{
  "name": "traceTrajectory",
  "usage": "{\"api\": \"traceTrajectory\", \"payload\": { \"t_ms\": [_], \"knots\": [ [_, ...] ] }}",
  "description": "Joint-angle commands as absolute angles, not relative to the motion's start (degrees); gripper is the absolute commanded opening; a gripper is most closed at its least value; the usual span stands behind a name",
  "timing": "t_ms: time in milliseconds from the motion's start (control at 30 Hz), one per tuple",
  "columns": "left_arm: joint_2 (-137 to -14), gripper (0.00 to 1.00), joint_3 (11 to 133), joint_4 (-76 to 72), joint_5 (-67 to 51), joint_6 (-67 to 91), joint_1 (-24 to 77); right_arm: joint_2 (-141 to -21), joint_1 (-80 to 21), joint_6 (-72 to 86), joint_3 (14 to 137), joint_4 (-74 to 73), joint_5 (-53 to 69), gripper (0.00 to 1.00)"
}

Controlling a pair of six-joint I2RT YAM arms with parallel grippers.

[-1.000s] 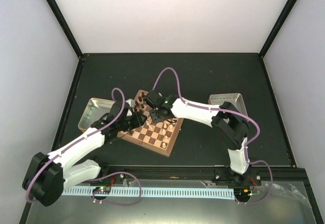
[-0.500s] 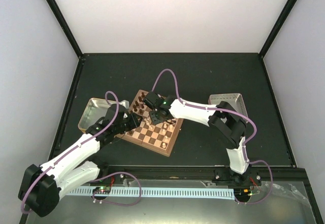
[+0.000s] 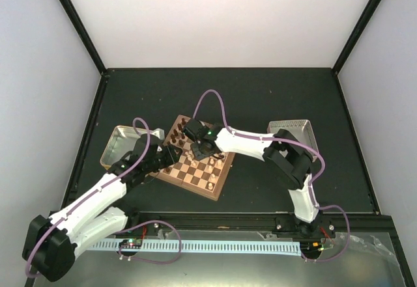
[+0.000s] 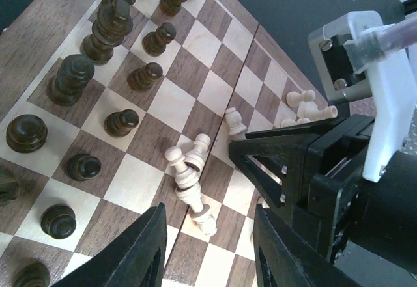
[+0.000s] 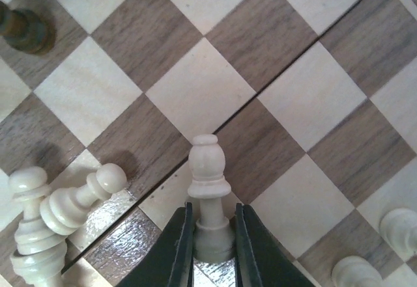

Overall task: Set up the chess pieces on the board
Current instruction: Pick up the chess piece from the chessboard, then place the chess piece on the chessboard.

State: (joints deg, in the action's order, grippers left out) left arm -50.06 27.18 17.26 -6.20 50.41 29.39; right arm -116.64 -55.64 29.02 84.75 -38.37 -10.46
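The right gripper (image 5: 210, 238) is pinched tight on a cream piece (image 5: 208, 163), its two dark fingers squeezing the piece near its foot, with the rounded head sticking out past the fingertips. It holds the piece low over the middle of the board (image 5: 195, 92), right by the seam where the two halves meet. I cannot tell whether the foot touches the wood.

Just beside it, a few cream chessmen (image 4: 186, 166) lie tumbled together across the centre squares, and more stand near the board's edge on the right arm's side.

The left gripper (image 4: 207, 235) hovers over that heap with its fingers (image 4: 130, 254) partly apart and nothing between them.

The dark chessmen (image 4: 120, 121) stand upright in two rows along the far-left side of the board.

From above, the board sits skewed on the black table (image 3: 260, 98), between a gold tin tray (image 3: 117, 145) on the left and a grey tray (image 3: 294, 129) on the right, with both arms reaching in over it.
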Motion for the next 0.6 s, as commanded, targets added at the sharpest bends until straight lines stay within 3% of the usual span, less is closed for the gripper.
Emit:
{"api": "traceTrajectory", "payload": {
  "t_ms": [0,133,400,567],
  "knots": [
    [-48.07,0.39,27.01,15.30,-6.98,49.66,29.26,-113.36,-55.99,24.81,81.01,-32.35,-10.81,0.03],
    [-44.92,0.43,26.37,12.50,-9.44,49.05,28.57,-103.94,-55.79,17.69,72.32,-18.44,-7.34,0.01],
    [-36.60,0.65,25.48,4.89,-19.26,47.89,27.11,-90.71,-55.34,9.15,60.30,-0.86,6.64,0.01],
    [-37.57,0.67,30.24,11.02,-22.64,45.37,26.20,-83.94,-55.37,7.40,53.22,7.23,12.89,0.01]
  ]
}}
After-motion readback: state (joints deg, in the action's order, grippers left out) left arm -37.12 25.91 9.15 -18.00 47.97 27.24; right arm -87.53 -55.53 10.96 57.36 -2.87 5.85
